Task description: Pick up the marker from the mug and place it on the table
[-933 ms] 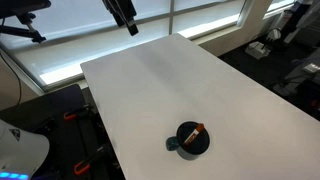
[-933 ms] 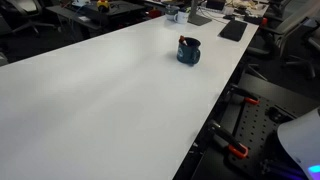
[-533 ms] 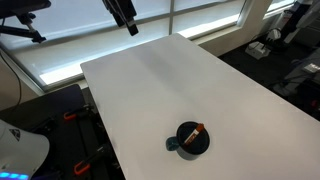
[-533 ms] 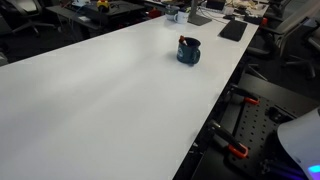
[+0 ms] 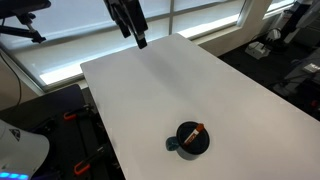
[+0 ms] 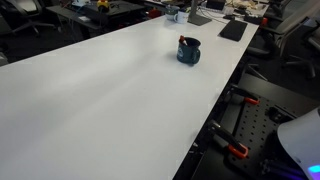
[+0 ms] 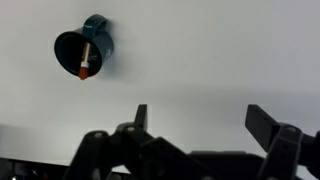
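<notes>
A dark blue mug (image 5: 189,138) stands near one edge of the white table (image 5: 170,85); it also shows in an exterior view (image 6: 188,50) and in the wrist view (image 7: 82,51). An orange-red marker (image 5: 196,131) leans inside it, its tip over the rim, clearest in the wrist view (image 7: 84,63). My gripper (image 5: 139,37) hangs above the far end of the table, well away from the mug. Its fingers (image 7: 200,118) are spread apart and hold nothing.
Windows and a dark office with chairs and desks surround the table. Black clamps and stands (image 6: 240,120) sit beside the table's edge. A keyboard (image 6: 233,30) and small items lie at the table's far end.
My gripper has moved down in the exterior view. The mug and marker have not moved.
</notes>
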